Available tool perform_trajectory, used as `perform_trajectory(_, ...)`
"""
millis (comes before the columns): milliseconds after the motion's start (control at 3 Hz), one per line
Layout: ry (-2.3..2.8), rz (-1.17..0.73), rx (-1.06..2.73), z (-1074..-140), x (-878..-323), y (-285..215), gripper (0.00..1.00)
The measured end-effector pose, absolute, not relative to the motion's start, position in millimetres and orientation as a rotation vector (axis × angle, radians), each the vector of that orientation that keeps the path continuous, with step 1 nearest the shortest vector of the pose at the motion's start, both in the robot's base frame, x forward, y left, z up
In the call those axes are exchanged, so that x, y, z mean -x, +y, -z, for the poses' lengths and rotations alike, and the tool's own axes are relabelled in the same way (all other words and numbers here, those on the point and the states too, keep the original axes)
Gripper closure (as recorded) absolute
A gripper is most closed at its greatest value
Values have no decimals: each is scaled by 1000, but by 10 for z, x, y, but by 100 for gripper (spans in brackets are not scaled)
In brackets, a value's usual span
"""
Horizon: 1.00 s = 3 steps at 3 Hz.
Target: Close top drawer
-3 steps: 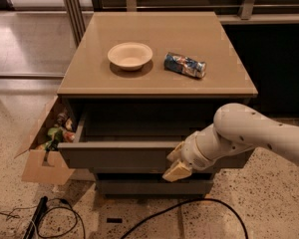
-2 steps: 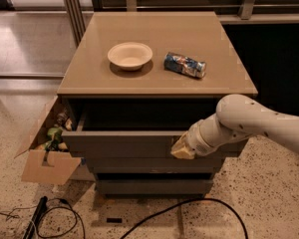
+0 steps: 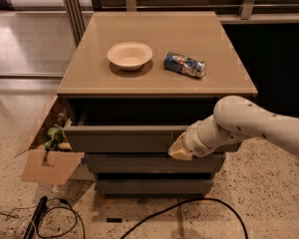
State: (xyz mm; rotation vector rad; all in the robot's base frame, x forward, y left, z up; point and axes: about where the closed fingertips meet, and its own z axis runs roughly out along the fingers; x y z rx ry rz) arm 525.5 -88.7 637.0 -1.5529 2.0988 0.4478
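The top drawer (image 3: 119,138) is the uppermost of the cabinet's drawers, with a flat grey-brown front. It stands partly open, and a dark gap shows behind its front panel under the cabinet top. My gripper (image 3: 179,149) is at the end of the white arm coming in from the right. It rests against the right part of the drawer front. Two matching lower drawer fronts (image 3: 154,164) sit below it.
A white bowl (image 3: 130,55) and a crushed blue can (image 3: 185,64) lie on the cabinet top (image 3: 89,78). An open cardboard box (image 3: 47,151) of items stands on the floor at the cabinet's left. Black cables (image 3: 60,218) lie on the speckled floor in front.
The drawer front has moved back toward the cabinet and the open gap is narrower. My gripper and arm have moved with it, away from the camera.
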Motion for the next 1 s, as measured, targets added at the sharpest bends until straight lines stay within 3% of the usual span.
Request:
perform_trajectory(667, 2028, -320, 1567, -6412, -5632, -726, 0)
perform_trajectory(1000, 2028, -320, 1567, -6412, -5632, -725, 0)
